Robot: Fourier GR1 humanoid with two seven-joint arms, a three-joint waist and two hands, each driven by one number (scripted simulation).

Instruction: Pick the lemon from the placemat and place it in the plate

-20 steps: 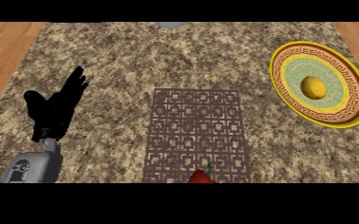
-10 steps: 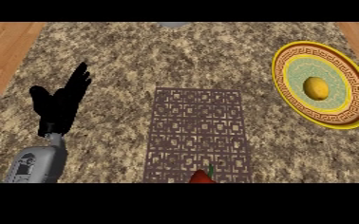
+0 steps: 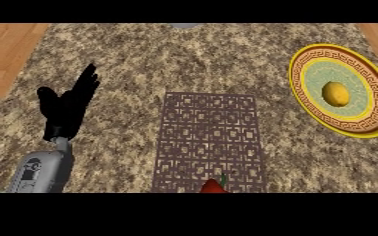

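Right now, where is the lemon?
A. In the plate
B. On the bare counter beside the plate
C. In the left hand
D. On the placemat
A: the lemon lies in the green centre of the yellow-rimmed plate at the right of the counter, apart from the brown placemat, while the left hand rests open at the left with nothing in it.

Red object (image 3: 214,188) cut by lower edge, plate (image 3: 305,66) clipped at right, grey shape (image 3: 184,25) cut at top

Lemon (image 3: 337,93) in plate (image 3: 304,75) at counter's right edge — placemat (image 3: 210,140) mid-counter; left hand (image 3: 68,105) open, left side.
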